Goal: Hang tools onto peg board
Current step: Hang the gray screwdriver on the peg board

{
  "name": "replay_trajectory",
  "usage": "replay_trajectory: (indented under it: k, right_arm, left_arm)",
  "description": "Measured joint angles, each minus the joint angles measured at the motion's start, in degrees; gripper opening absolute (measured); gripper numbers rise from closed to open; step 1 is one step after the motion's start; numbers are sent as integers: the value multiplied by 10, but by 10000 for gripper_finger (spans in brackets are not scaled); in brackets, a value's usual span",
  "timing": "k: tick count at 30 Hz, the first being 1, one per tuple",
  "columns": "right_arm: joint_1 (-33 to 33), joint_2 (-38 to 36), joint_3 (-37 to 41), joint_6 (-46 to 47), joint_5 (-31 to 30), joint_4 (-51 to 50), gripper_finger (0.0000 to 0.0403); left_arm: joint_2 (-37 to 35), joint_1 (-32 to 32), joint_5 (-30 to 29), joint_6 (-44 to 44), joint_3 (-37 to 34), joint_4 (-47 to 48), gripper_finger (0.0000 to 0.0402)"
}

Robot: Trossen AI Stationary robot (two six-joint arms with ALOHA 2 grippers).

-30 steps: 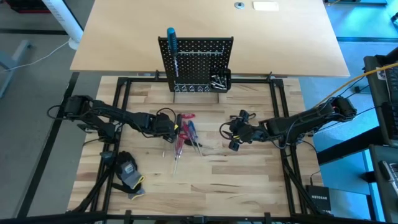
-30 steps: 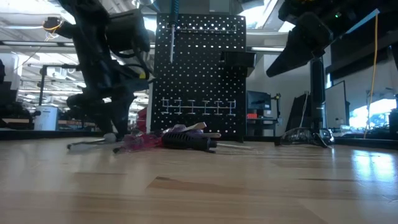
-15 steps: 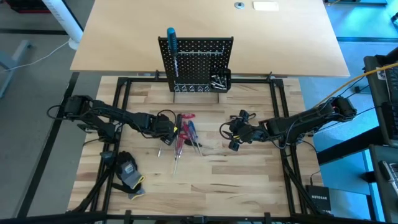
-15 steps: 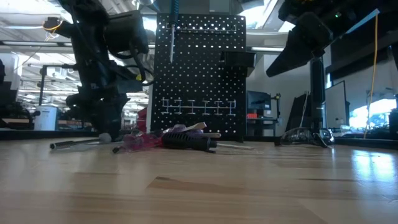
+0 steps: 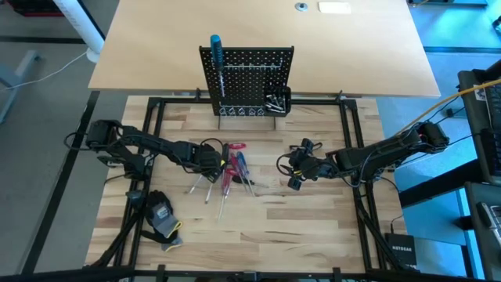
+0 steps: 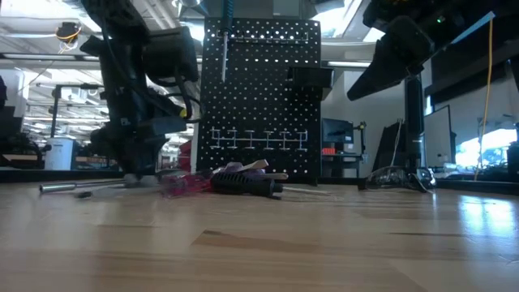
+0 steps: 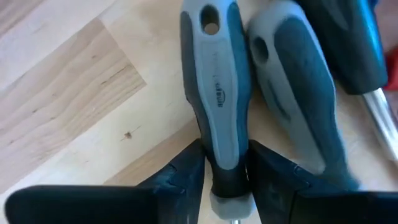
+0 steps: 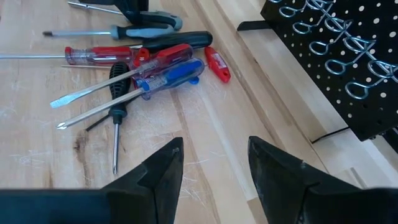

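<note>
Upright at the table's far edge: peg board, one blue-handled screwdriver hanging on it. Loose tools heaped on the wood in front, between both arms. Left gripper down at the heap's left side, jaws clamped around a grey-handled screwdriver. Right gripper hovering to the heap's right, jaws apart, nothing between them.

From my overhead feed, a tan tabletop spans twelve o'clock beyond the butcher-block bench. Grey floor shows at nine o'clock, with a white cable crossing it. Level with the bench, I see ceiling lights at ten o'clock and bright windows at three.
</note>
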State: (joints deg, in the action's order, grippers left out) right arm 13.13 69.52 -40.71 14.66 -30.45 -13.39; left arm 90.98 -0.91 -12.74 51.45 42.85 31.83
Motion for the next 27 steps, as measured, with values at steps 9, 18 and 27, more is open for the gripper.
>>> replay_trajectory:
  k: [9,18,27]
  right_arm:
    - [0,0,0,0,0,0,182]
    - [0,0,0,0,0,0,182]
    - [0,0,0,0,0,0,182]
  left_arm:
    - [-22,0,-3,-16,-2,3,71]
    - [-98,1,-50,-14,-2,9,67]
    - [-162,3,-161,-73,56,0,67]
